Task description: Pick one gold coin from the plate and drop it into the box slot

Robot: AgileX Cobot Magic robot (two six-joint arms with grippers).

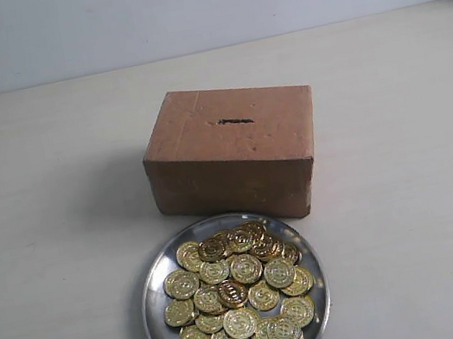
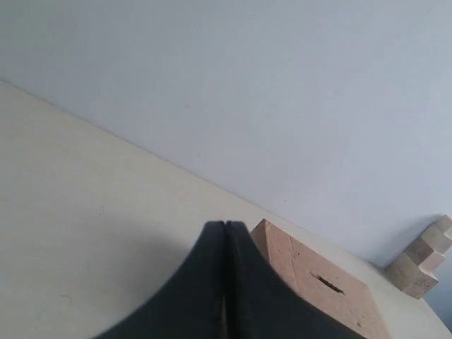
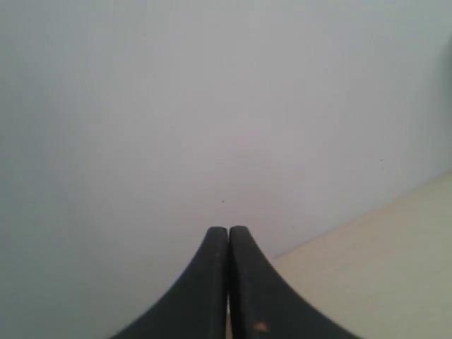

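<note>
A round silver plate [image 1: 155,293] heaped with several gold coins [image 1: 237,297] sits at the front of the table. Just behind it stands the brown cardboard box [image 1: 232,153], the dark slot [image 1: 235,120] cut in its top face. No arm appears in the exterior view. The left wrist view shows my left gripper [image 2: 224,224] shut and empty, black fingers pressed together, with the box [image 2: 318,282] and its slot [image 2: 330,284] beyond it. My right gripper [image 3: 228,229] is shut and empty too, facing the pale wall with only a strip of table in sight.
The pale table [image 1: 57,252] spreads out to both sides of the box and plate. A grey wall [image 1: 197,3] runs along the table's far edge. A stepped light wooden block [image 2: 424,260] lies near the wall past the box.
</note>
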